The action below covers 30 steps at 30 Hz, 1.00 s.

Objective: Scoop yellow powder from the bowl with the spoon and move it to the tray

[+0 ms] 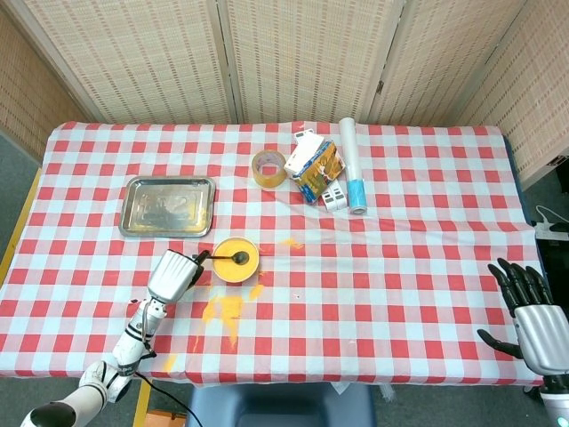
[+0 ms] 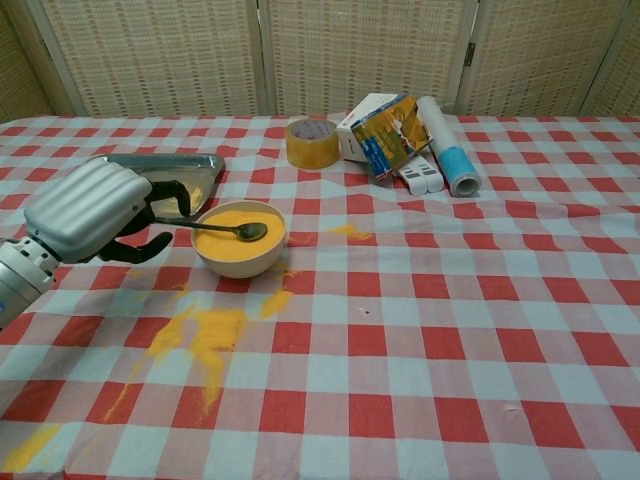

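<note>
A cream bowl (image 2: 240,262) of yellow powder (image 2: 225,218) stands on the checked cloth, with a metal spoon (image 2: 235,231) lying in it, handle pointing left. My left hand (image 2: 95,208) is just left of the bowl (image 1: 256,265). Its finger and thumb are curved above and below the handle's end with a gap between them, so nothing is gripped. The steel tray (image 1: 147,218) lies behind the left hand (image 1: 173,271). My right hand (image 1: 533,325) hangs at the table's near right corner, fingers spread, holding nothing.
Spilled yellow powder (image 2: 205,335) streaks the cloth in front of the bowl, with a smaller patch (image 2: 345,231) to its right. At the back stand a tape roll (image 2: 312,144), a tipped carton (image 2: 385,130) and a white roll (image 2: 445,140).
</note>
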Available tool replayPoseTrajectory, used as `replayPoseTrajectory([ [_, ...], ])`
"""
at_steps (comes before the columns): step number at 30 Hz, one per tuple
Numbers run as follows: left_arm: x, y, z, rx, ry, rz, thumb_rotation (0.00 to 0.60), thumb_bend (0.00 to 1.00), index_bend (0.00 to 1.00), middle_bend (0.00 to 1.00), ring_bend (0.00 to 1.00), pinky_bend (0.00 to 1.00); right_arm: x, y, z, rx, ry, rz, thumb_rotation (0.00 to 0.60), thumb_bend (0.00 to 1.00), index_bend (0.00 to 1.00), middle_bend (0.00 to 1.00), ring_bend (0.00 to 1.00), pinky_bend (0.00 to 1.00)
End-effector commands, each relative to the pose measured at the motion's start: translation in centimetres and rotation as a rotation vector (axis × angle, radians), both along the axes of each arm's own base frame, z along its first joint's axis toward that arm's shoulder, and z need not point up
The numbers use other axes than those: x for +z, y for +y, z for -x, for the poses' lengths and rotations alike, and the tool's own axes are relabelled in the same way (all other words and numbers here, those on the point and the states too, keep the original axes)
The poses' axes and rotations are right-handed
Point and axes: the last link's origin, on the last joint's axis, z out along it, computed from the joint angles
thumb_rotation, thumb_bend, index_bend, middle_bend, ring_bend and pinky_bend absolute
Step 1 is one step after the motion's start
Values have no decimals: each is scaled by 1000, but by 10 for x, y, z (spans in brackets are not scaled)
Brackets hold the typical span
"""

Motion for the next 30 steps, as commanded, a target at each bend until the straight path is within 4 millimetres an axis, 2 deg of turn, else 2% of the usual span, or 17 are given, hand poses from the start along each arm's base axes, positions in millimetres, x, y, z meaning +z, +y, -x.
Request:
replayPoseTrajectory([
  [1, -1, 3, -2, 0, -4, -5, 600, 419, 431, 1000, 1000, 1000, 1, 0, 0, -1, -1, 3, 600, 36, 0, 0, 0, 0],
  [30, -1, 7, 9, 4, 86, -29, 600, 449, 459, 1000, 1000, 1000, 2, 1, 0, -4, 1, 8, 600, 36, 0, 0, 0, 0],
])
